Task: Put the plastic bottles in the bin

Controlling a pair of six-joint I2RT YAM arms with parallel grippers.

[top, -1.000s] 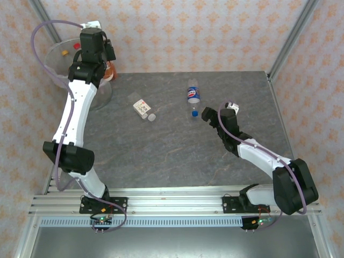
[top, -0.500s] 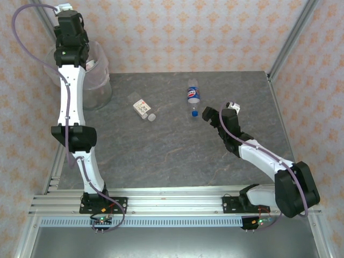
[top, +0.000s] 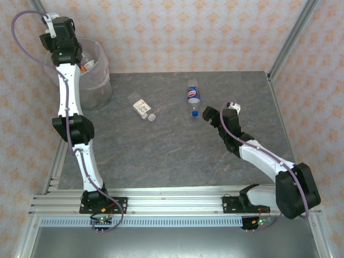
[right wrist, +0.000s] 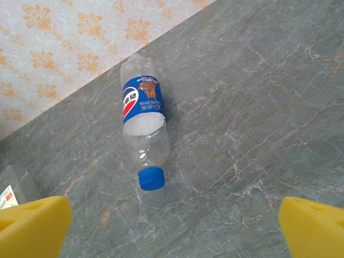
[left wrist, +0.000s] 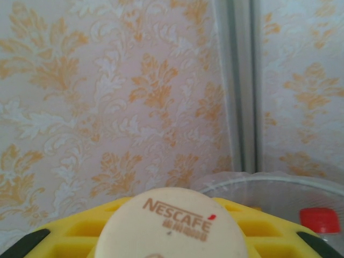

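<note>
Left gripper clamped a Nescafé-capped bottle, body hidden; right gripper, fingers apart, faced a Pepsi bottle.

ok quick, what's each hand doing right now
Left hand: closed on a bottle with a Nescafe cap.
Right hand: open, holding nothing, facing the blue-capped bottle lying on the table.
</note>
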